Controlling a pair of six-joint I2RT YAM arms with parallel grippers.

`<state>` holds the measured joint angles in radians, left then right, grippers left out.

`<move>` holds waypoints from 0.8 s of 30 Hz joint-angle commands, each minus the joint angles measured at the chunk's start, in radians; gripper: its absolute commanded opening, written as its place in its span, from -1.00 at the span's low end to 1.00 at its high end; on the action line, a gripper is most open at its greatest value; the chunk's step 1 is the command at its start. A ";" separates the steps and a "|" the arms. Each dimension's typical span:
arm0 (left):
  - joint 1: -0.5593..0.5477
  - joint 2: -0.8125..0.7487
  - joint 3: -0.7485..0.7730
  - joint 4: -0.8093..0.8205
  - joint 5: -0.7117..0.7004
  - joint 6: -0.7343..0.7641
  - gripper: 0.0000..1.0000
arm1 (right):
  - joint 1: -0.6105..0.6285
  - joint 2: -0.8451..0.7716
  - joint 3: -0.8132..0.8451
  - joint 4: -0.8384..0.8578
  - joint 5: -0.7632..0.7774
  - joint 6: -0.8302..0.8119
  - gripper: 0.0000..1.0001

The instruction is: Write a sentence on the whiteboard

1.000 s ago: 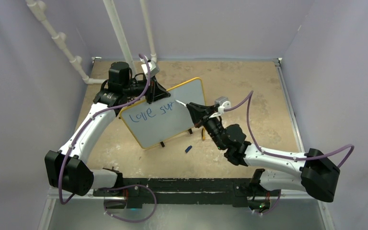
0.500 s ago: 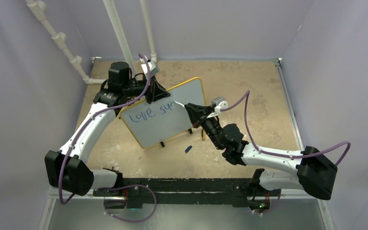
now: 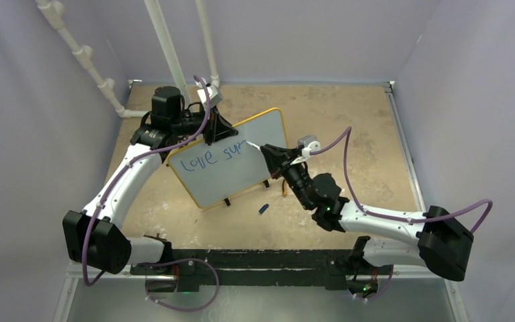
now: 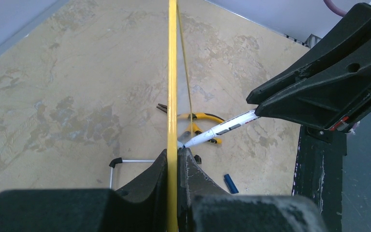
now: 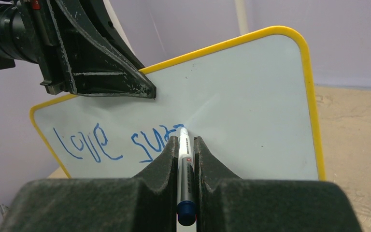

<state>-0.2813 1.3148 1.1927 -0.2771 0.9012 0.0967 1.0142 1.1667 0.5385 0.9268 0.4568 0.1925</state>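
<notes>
The whiteboard (image 3: 235,164), pale with a yellow frame, stands tilted on black feet. My left gripper (image 3: 213,131) is shut on its top edge (image 4: 172,96). Blue writing (image 5: 121,140) reads "love sur" on one line; it also shows in the top view (image 3: 211,159). My right gripper (image 3: 268,153) is shut on a white marker (image 5: 183,159) with a blue end. The marker's tip touches the board right after the last letter (image 3: 247,143). In the left wrist view the marker (image 4: 222,128) meets the board's right face.
A blue marker cap (image 3: 263,208) lies on the tan table in front of the board. Yellow-handled pliers (image 4: 200,123) lie behind the board's right side. White pipes (image 3: 167,47) stand at the back left.
The right arm has shifted slightly and the marker tip stays on the board at the end of "sur". The left arm and board have not moved.
</notes>
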 commanded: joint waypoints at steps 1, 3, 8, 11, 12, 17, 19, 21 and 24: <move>-0.006 0.034 -0.049 -0.084 0.036 0.028 -1.00 | -0.003 -0.006 -0.014 -0.030 0.023 0.021 -1.00; -0.006 0.034 -0.049 -0.082 0.037 0.028 -1.00 | -0.003 -0.011 -0.025 -0.040 0.021 0.034 -1.00; -0.004 0.034 -0.050 -0.082 0.038 0.028 -1.00 | -0.002 -0.008 -0.037 -0.048 0.011 0.051 -1.00; -0.004 0.034 -0.051 -0.082 0.038 0.028 -1.00 | 0.000 -0.006 -0.037 -0.035 0.014 0.051 -1.00; -0.004 0.034 -0.051 -0.082 0.038 0.028 -1.00 | -0.002 -0.006 -0.036 -0.027 0.014 0.052 -1.00; -0.003 0.035 -0.051 -0.080 0.038 0.026 -1.00 | -0.002 0.000 -0.024 0.028 0.022 0.033 -1.00; -0.003 0.037 -0.051 -0.080 0.038 0.027 -1.00 | -0.002 0.002 -0.020 0.052 0.031 0.023 -1.00; -0.002 0.037 -0.051 -0.080 0.038 0.027 -1.00 | -0.002 0.004 -0.018 0.070 0.038 0.015 -1.00; -0.002 0.037 -0.051 -0.081 0.038 0.028 -1.00 | -0.002 0.006 -0.010 0.077 0.041 0.007 -1.00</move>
<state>-0.2768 1.3163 1.1927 -0.2764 0.9047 0.0937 1.0142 1.1660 0.5026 0.9306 0.4622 0.2268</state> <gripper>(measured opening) 0.060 0.112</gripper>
